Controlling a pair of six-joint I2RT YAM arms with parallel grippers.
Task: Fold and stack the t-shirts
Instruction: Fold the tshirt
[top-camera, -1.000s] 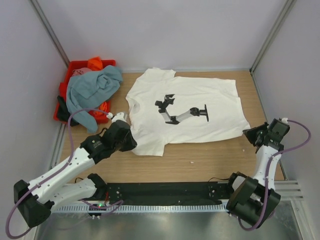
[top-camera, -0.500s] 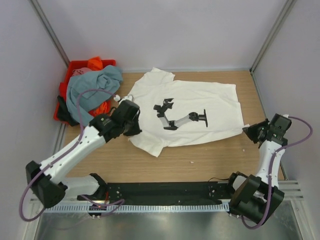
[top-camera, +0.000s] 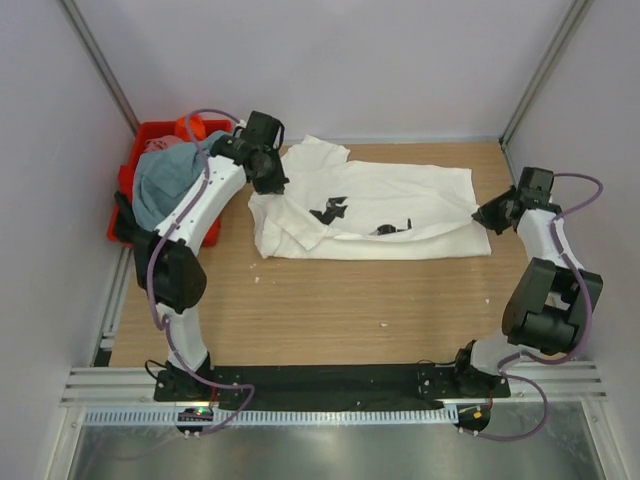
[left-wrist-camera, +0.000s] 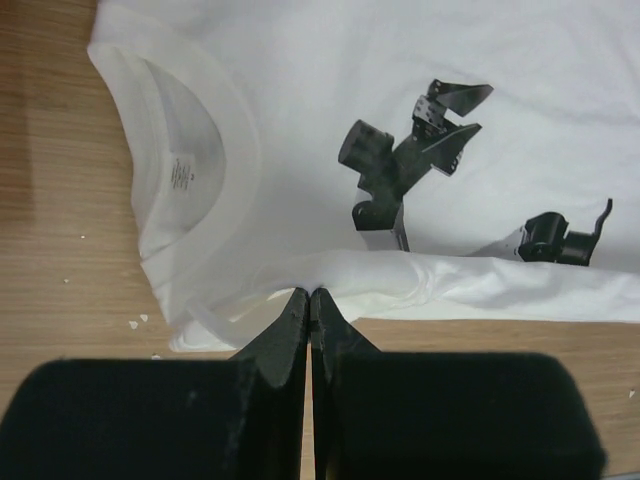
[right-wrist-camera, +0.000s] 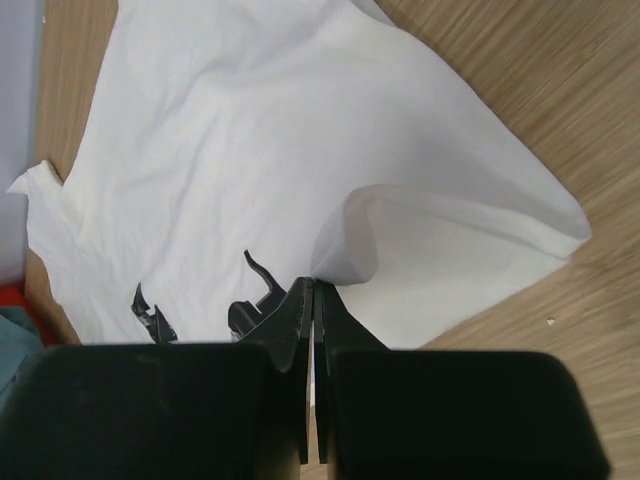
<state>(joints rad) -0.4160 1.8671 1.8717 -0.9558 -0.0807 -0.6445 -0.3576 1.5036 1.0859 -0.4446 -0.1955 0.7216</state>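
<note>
1. Nearest of all, well on the near side of the white t-shirt (top-camera: 400, 185), both arm bases sat on a black rail (top-camera: 330, 381).
2. Between that rail and the shirt's near edge stretched the bare wooden table (top-camera: 330, 310). A few pale crumbs (left-wrist-camera: 135, 322) lay just off the shirt's collar end.
3. The white t-shirt lay flat across the far half of the table, collar to the left and hem to the right. Its near side was doubled over onto its middle, so that the fold hid part of the black print (top-camera: 328, 208).
4. At the shirt's collar end, the left gripper (top-camera: 268, 178) was clenched tight. In the left wrist view its fingertips pinched a raised ridge of the white cloth just beside the neck opening.
5. At the shirt's hem end, on the right-hand corner, the right gripper (top-camera: 487, 215) was likewise clamped. It grasped a curl of the hem that stood up from the table around its fingertips.
6. Just left of the shirt's collar end stood the red crate (top-camera: 152, 128). A grey-blue t-shirt (top-camera: 160, 185) was heaped in it and draped over its rim, and an orange t-shirt (top-camera: 190, 127) showed at its far corner.
7. Beyond the shirt's far edge rose the pale back wall (top-camera: 330, 60).
</note>
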